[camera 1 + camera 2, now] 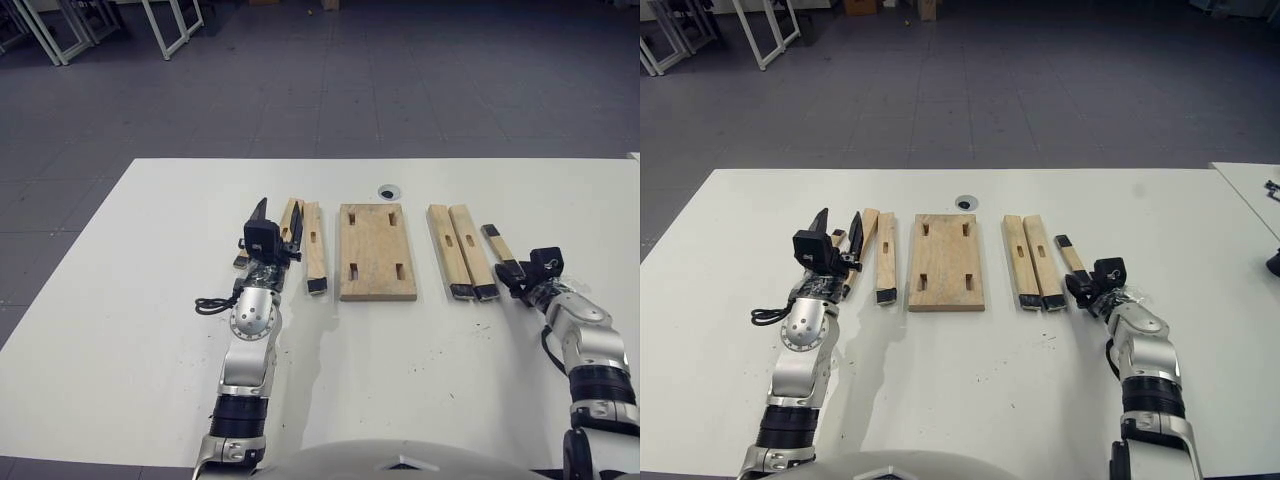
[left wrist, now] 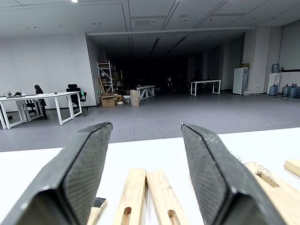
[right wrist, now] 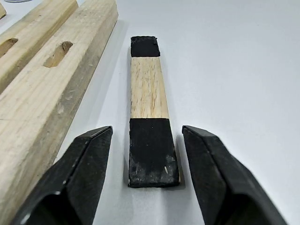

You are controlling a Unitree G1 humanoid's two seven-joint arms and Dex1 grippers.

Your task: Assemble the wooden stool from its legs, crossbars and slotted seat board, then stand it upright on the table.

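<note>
The first pick-up looks near: the right end effector (image 3: 146, 134), spread apart around the crossbar (image 3: 149, 86) at mid frame, should close next; the left end effector (image 2: 146, 127) is apart too.

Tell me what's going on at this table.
Nothing is assembled yet. The seat board lies flat on the table, with the left legs and the right legs lying beside it. The left gripper is open, pointed forward over the left legs. The right gripper is open, its fingers either side of the near end of a black-tipped crossbar, not closed on it.
</note>
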